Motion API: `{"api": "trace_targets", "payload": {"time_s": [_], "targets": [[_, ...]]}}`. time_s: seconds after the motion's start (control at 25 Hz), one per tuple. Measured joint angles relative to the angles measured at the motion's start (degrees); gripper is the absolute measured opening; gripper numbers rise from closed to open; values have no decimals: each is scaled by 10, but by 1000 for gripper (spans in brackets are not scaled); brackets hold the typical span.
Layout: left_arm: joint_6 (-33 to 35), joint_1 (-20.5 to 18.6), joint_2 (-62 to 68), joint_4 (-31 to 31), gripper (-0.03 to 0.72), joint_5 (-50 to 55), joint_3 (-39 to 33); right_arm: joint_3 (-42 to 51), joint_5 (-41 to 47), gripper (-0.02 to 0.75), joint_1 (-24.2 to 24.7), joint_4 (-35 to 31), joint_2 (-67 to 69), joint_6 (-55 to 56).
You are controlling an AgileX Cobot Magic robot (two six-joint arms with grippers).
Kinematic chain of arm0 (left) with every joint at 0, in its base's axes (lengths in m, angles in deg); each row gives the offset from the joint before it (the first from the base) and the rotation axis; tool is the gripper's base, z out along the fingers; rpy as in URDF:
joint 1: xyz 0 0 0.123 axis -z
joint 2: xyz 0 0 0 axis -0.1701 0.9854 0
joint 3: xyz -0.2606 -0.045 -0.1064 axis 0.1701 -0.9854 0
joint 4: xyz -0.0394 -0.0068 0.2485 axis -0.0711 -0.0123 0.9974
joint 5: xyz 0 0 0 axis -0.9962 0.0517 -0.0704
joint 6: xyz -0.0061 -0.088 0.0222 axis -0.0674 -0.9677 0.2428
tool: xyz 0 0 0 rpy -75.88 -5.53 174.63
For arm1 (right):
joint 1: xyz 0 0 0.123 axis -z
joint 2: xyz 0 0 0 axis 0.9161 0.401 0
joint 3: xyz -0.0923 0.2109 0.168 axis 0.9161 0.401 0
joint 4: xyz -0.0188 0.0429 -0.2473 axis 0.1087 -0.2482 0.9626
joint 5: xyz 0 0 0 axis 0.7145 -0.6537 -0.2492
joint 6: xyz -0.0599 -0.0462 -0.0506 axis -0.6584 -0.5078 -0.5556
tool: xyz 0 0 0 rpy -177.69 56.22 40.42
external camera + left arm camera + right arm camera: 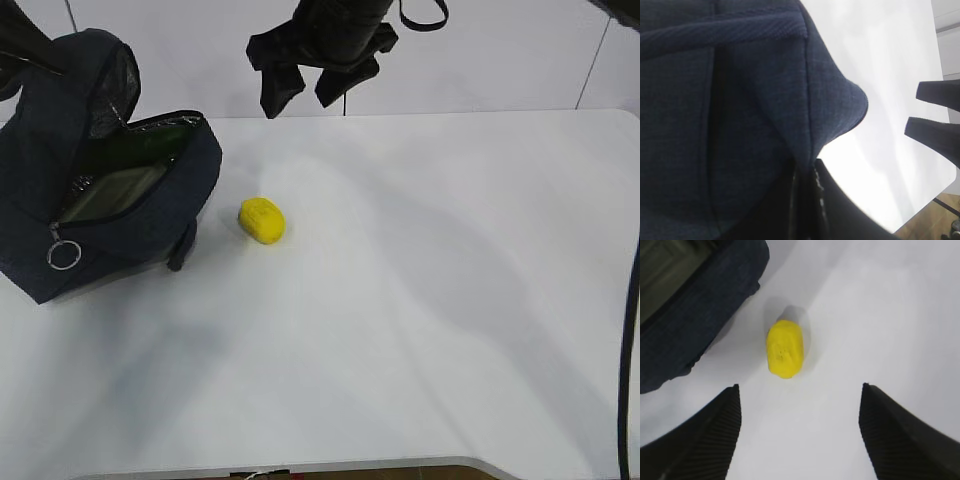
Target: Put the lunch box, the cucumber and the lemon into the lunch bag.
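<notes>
The navy lunch bag (130, 215) stands open at the table's left, and its flap is held up. The lunch box's pale green lid (112, 192) shows inside, with a dark green shape behind it that looks like the cucumber (150, 150). The yellow lemon (262, 220) lies on the table just right of the bag, and it also shows in the right wrist view (785, 349). My left gripper (807, 200) is shut on the bag's fabric (740, 100). My right gripper (800, 440) is open and empty, hovering above and behind the lemon (310, 85).
The bag's silver ring pull (64, 254) hangs at its front. The white table (430, 300) stretches right of the lemon. A black cable (630, 350) runs down the right edge. The right gripper's fingers (935, 95) show in the left wrist view.
</notes>
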Motion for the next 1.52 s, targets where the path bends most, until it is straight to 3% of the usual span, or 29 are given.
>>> {"api": "trace_targets", "payload": {"time_s": [0.32, 0.56, 0.92, 1.52], "targets": [[0, 0, 0, 32, -13, 0, 0, 100, 0, 581, 0, 18, -58, 0], [0, 0, -3, 75, -13, 0, 0, 109, 0, 581, 0, 18, -45, -33], [0, 0, -3, 80, -13, 0, 0, 110, -7, 581, 0, -31, 23, -77], [8, 0, -3, 105, -13, 0, 0, 107, -165, 581, -9, -75, 69, -135]]}}
